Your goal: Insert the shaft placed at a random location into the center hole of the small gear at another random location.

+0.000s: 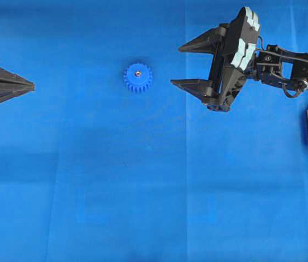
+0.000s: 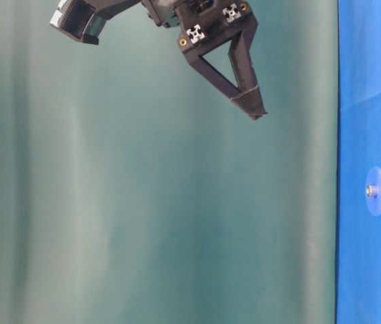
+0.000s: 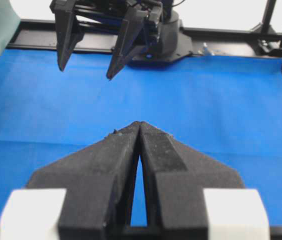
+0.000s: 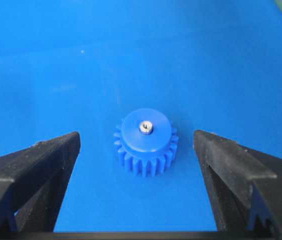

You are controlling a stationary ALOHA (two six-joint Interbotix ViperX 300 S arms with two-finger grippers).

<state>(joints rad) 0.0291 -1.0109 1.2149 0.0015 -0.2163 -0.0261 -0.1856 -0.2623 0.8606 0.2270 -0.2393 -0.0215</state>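
The job looks finished, or very nearly. The small gear [image 1: 138, 78] sits flat on the blue mat [image 1: 143, 191], and the shaft [image 4: 145, 127] stands in the center hole [image 1: 137, 72] — from the right wrist view its silvery tip pokes up just above the raised hub. In the table-level view the same metal end shows at the middle of the hub face, so it seems seated rather than merely resting on top (how deep it goes I can't tell).

The right gripper [image 1: 182, 65] hangs clear of the gear, off to one side and above the mat, its jaws spread wide with nothing between them. The left gripper [image 1: 31, 85] waits at the far edge, well apart from the gear, its two fingers pressed together and holding nothing that I can see.

What's left, by my reckoning, is little — perhaps only for the right arm to pull away without brushing the gear's teeth.
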